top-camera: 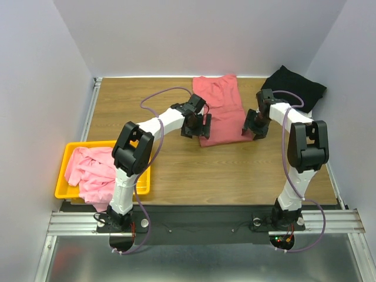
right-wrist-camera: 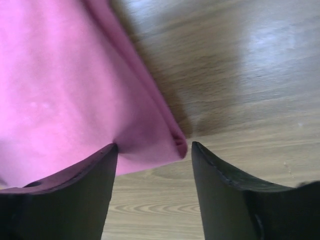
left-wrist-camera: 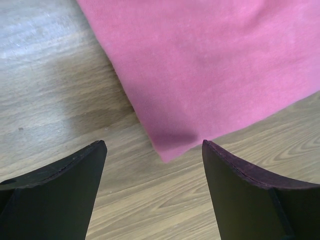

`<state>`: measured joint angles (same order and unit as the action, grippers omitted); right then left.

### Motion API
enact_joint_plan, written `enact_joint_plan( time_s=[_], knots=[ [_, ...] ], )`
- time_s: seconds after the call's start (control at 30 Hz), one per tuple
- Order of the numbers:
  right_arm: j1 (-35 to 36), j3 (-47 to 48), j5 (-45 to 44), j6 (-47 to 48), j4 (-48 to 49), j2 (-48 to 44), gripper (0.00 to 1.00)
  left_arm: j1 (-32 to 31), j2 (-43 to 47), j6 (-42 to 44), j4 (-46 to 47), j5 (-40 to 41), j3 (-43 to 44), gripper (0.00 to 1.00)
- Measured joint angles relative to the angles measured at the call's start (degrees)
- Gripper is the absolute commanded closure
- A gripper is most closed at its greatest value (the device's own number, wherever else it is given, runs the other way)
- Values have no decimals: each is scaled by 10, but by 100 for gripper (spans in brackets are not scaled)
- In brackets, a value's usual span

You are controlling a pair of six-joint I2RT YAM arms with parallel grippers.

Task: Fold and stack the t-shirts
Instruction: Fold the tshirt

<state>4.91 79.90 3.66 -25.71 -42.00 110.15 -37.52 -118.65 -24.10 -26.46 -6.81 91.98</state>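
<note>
Top external view, findings as follows. Dusty-red t-shirt [top-camera: 220,111] lies flat on the worktop [top-camera: 194,170], far of centre, folded into a long panel that runs from the back wall towards me. My left fingers [top-camera: 198,130] are at its near left corner. My right fingers [top-camera: 252,128] are at its near right corner. Both arms reach forward over the wood and their grippers are only the red panel's width apart.

Black t-shirt [top-camera: 294,88] sits in a heap at the far right corner, just beside the right arm's wrist and clear of the red cloth. Light pink t-shirt [top-camera: 91,173] is crumpled inside the yellow basket [top-camera: 61,191] at the near left edge. Part of it hangs over the basket's near rim.

Left wrist view: my fingers stand wide apart and hold nothing. The near corner of the red panel points into the gap between the two tips, with bare wood on either side of it. Neither tip touches the cloth here.

Right wrist view: my fingers are likewise spread, with nothing clamped. The folded corner of the red cloth, its doubled edge visible, lies in the gap. One finger overlaps the cloth's edge. I cannot tell whether it presses on the fabric or hangs just above it. The other finger is over bare wood.
</note>
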Motion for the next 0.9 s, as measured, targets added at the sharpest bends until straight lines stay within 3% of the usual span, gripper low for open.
enact_joint_plan(
  time_s=[0.27, 0.53, 0.8, 0.9],
  knots=[
    [-8, -43, 6, -13, 26, -3, 48, 0, -1, 0, -8, -2, 19, 11],
    [-8, -47, 9, -13, 33, -3, 71, -3, -1, 0, -11, 0, 12, 16],
    [-8, -50, 19, -16, 39, -3, 76, -23, -5, -12, -13, 4, -9, 20],
    [-8, -51, 21, -16, 40, -3, 76, -30, -7, -21, -7, 5, -18, 27]
  ],
)
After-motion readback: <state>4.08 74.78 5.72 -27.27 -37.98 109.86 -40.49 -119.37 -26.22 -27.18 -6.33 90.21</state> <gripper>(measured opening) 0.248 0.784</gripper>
